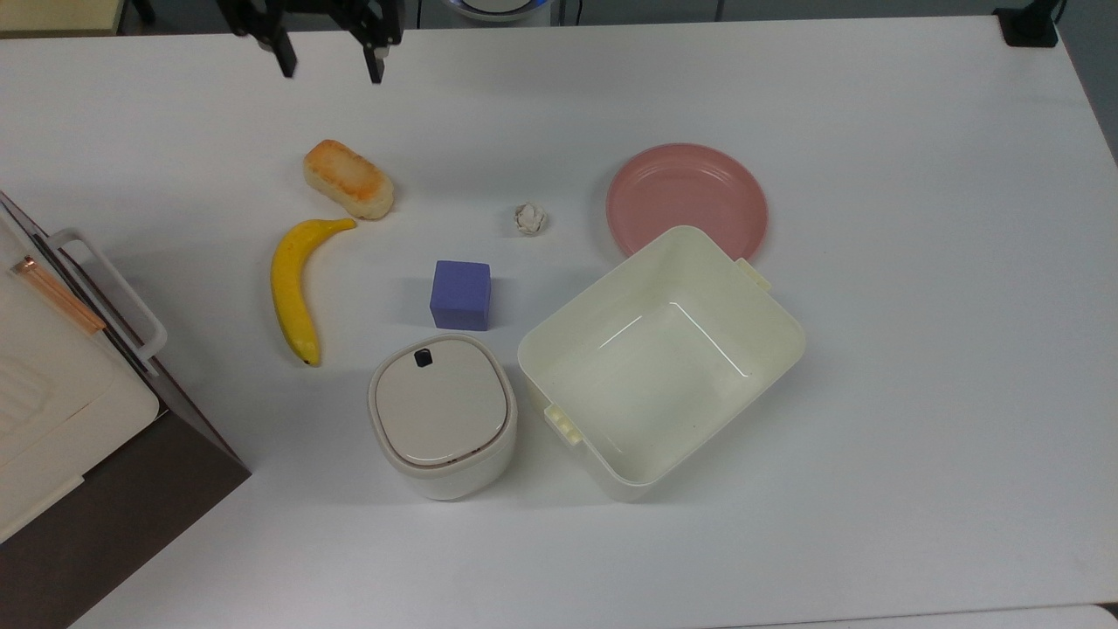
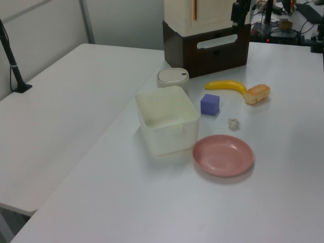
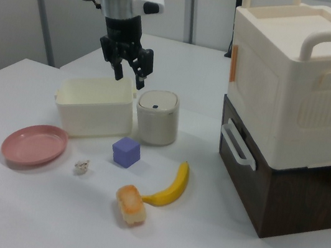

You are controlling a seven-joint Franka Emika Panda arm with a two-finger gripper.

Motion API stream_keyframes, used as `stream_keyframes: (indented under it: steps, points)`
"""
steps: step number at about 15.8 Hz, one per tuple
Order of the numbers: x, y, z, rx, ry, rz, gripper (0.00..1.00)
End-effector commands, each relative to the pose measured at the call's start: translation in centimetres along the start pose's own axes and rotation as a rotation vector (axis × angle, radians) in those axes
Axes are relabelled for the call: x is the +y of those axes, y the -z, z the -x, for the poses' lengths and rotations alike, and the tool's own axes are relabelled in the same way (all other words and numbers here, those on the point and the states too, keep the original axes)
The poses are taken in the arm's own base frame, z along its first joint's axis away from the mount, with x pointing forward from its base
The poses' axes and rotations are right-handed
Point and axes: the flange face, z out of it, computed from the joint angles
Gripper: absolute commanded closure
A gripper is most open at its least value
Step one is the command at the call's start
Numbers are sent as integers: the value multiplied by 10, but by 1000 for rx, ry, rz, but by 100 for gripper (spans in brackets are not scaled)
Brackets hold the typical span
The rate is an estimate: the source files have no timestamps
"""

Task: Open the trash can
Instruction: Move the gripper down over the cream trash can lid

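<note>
A Franka arm's gripper [image 1: 330,63] is hanging open and empty above the white table [image 1: 917,349], well apart from the closed trash can [image 1: 443,415].

In the top view, the trash can is sitting with its beige lid [image 1: 439,404] flat and its black button [image 1: 423,356] facing the purple cube [image 1: 460,294] just beside it; the cream tub [image 1: 661,362] is standing close on the top view's right of the can, the banana [image 1: 295,287] on the top view's left, the bread roll [image 1: 348,178], paper wad [image 1: 530,218] and pink plate [image 1: 686,199] farther off. In the left view, the trash can [image 2: 173,79] is standing between the tub [image 2: 168,119] and the brown-and-cream cabinet [image 2: 206,30]. In the right view, the gripper [image 3: 130,74] is hovering with fingers [image 3: 140,82] spread, holding nothing, above and just to the right view's left of the trash can [image 3: 157,117].
</note>
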Motion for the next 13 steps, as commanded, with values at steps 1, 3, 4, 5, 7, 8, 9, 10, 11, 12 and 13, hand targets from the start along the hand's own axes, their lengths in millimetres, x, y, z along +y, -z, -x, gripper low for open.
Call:
stream_keyframes:
  steps: [1,3,4,5,7,8,9,10,11,12,13]
  points:
    - [-34,-39,-43,8,18,86,100]
    - [-46,-60,-75,31,-107,162,100]
    - [-51,-67,-88,48,-163,168,100]
    - [-54,-78,-96,46,-194,170,100]
    - [-55,-82,-101,58,-205,173,100]
    - [-55,-81,-103,77,-216,168,100]
    - [-55,-81,-106,96,-243,166,100]
    - [-57,-87,-110,117,-283,163,100]
    - [-57,-92,-114,138,-323,160,100]
    - [-59,-94,-117,160,-343,168,100]
    - [-61,-100,-120,170,-357,183,100]
